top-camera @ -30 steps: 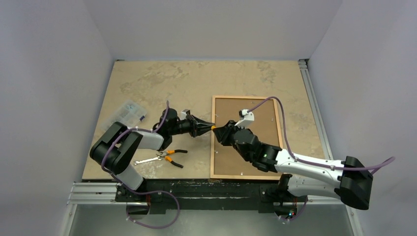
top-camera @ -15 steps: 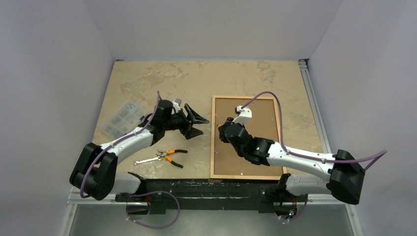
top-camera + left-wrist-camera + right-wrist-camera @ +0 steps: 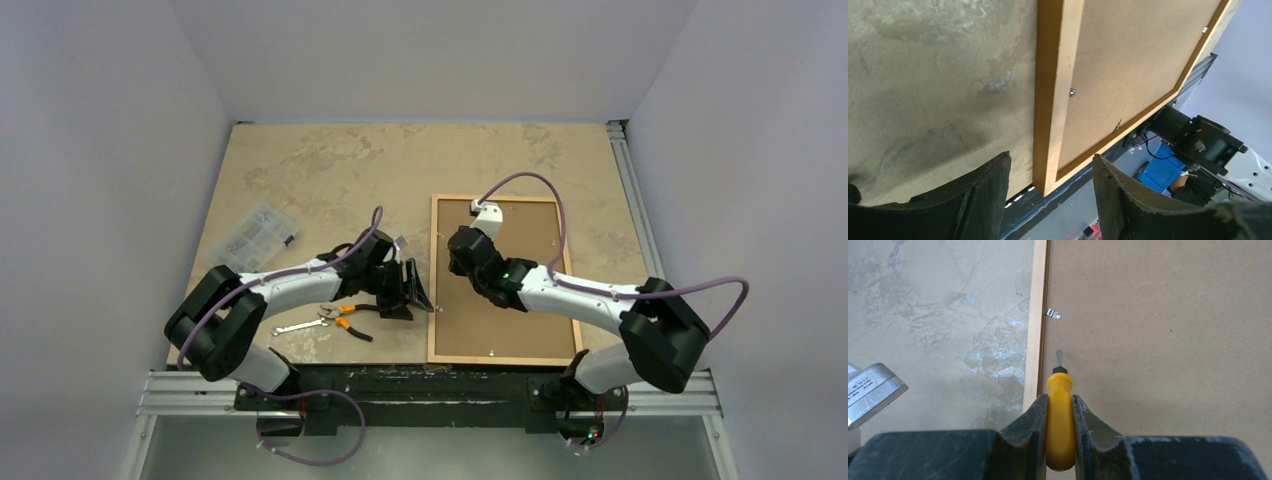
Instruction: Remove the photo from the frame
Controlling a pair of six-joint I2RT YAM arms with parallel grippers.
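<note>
Photo (image 3: 505,335) sat face-down inside frame (image 3: 495,198), clips (image 3: 1053,313) in place. Right gripper (image 3: 1060,400) pinched yellow screwdriver (image 3: 1060,382); left gripper (image 3: 1051,157) gaped, empty.

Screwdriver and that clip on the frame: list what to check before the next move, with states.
1. Screwdriver clamped in right gripper: ok.
2. Blade tip on the clip: not ok, it stops short, over the backing board.
3. Clip swung off the board: not ok.
4. Frame lying back-up on the table: ok.
5. Left gripper open by the frame's near corner: ok.
6. Remaining clips released: cannot tell.
</note>
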